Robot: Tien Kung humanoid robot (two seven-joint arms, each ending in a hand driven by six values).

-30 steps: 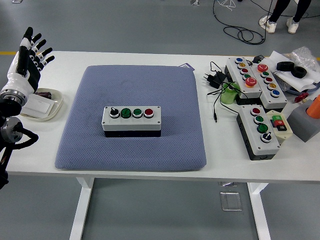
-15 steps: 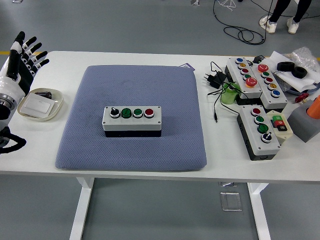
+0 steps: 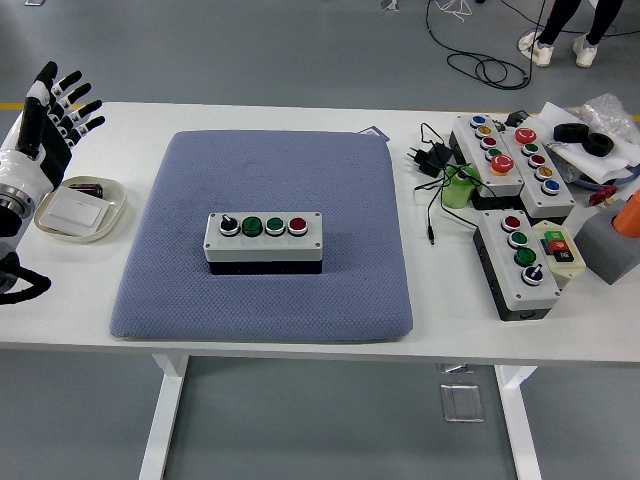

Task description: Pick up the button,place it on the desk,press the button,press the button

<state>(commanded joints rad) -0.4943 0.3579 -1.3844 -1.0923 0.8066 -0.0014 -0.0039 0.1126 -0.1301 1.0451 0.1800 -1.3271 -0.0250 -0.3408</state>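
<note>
The pad [image 3: 262,240] is bare all around the button box [image 3: 264,237] at its middle, so a hand could reach it from any side. At the left, a dish [image 3: 82,208] sits just beside the pad. At the right, more boxes [image 3: 515,160], an adapter [image 3: 430,158] with its cable and clutter crowd the table [image 3: 300,118].

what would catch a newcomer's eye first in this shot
The big blue-grey pad in the middle of the white table, with a grey button box sitting on it showing a black knob, two green buttons and a red one. Next, the cluster of other button boxes and cables at the right end. At the far left edge, the left robot hand is raised with fingers spread beside a small white tray.
</note>
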